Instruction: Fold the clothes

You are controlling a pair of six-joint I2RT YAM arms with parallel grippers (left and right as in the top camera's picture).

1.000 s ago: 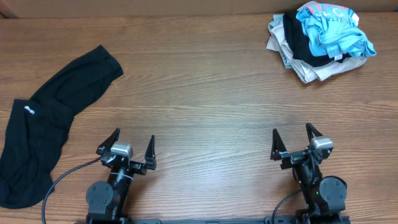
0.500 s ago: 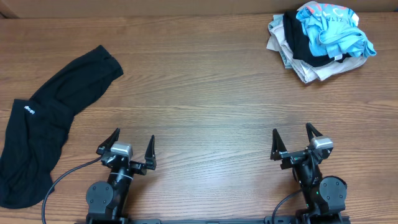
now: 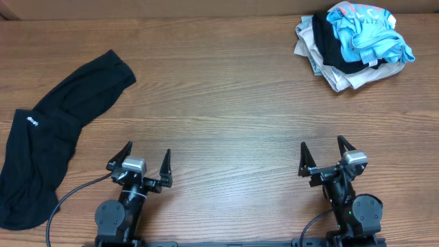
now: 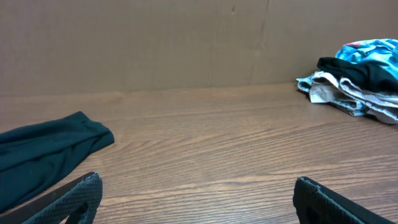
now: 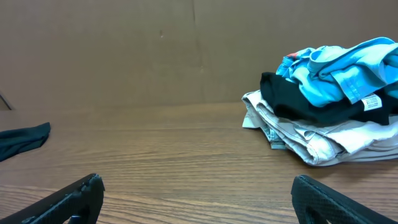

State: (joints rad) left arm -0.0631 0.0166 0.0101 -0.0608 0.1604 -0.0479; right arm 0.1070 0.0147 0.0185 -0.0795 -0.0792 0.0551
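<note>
The black T-shirt [image 3: 48, 130] lies crumpled in a long strip on the wooden table at the far left, with small white lettering near its left edge. One end of it shows at the left of the left wrist view [image 4: 50, 149] and a sliver in the right wrist view [image 5: 25, 140]. My left gripper [image 3: 146, 162] is open and empty near the front edge, to the right of the shirt and apart from it. My right gripper [image 3: 322, 154] is open and empty near the front right.
A pile of clothes [image 3: 353, 44] sits at the back right corner: a light-blue garment on top, a black piece, beige ones beneath. It also shows in the left wrist view [image 4: 357, 84] and the right wrist view [image 5: 329, 112]. A cardboard wall [image 4: 186, 43] backs the table.
</note>
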